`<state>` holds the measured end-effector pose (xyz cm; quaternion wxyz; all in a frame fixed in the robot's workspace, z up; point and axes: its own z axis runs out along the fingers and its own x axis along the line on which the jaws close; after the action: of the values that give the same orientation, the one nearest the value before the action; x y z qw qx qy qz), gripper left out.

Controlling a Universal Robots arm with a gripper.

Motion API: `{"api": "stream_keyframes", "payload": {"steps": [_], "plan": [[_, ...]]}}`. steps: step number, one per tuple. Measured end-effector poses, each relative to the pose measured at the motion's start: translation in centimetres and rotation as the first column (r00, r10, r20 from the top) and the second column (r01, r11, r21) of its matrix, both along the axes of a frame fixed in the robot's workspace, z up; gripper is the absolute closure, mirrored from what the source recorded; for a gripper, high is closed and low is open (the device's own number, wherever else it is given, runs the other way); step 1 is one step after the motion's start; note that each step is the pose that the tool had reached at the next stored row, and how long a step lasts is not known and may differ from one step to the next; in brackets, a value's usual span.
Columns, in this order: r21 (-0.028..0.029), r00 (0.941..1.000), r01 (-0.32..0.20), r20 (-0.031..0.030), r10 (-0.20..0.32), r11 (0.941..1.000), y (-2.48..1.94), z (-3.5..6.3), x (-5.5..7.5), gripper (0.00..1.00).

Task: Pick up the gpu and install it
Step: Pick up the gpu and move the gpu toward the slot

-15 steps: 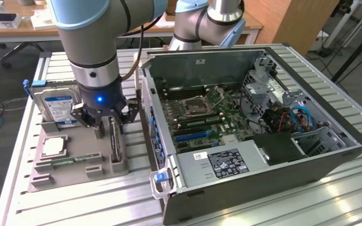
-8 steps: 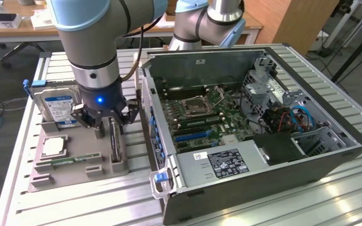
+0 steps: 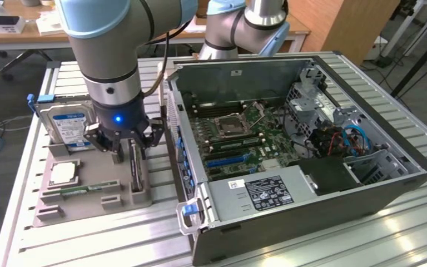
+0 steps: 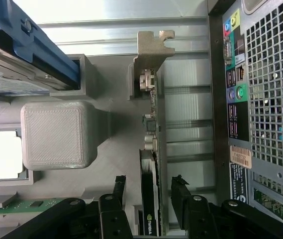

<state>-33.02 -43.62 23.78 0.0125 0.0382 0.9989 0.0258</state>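
Gripper [image 3: 128,143], mine: open, jaws astride the gpu [image 4: 150,149] without contact. Gpu: on edge in tray [image 4: 114,154] slot beneath me. Same tray, to one side of me: drive [image 3: 65,127], CPU [image 3: 64,172], RAM stick [image 4: 32,204].

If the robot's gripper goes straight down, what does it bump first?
Probably the thin brown-and-black gpu card, standing on edge in the grey plastic tray; the gripper is open astride it.
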Motion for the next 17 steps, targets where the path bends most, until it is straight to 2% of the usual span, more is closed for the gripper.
{"api": "stream_keyframes", "payload": {"steps": [10, 12, 13, 17], "plan": [[-0.0001, 1.0000, 0.000, -0.0001, 0.000, 1.0000, 0.00, -0.10, 0.00, 0.51], [-0.0001, 1.0000, 0.000, -0.0001, 0.000, 1.0000, 0.00, -0.10, 0.00, 0.52], [-0.0001, 1.0000, 0.000, -0.0001, 0.000, 1.0000, 0.00, -0.09, 0.00, 0.59], [-0.0001, 1.0000, 0.000, 0.0000, 0.000, 1.0000, 0.00, -0.12, 0.00, 0.59]]}}
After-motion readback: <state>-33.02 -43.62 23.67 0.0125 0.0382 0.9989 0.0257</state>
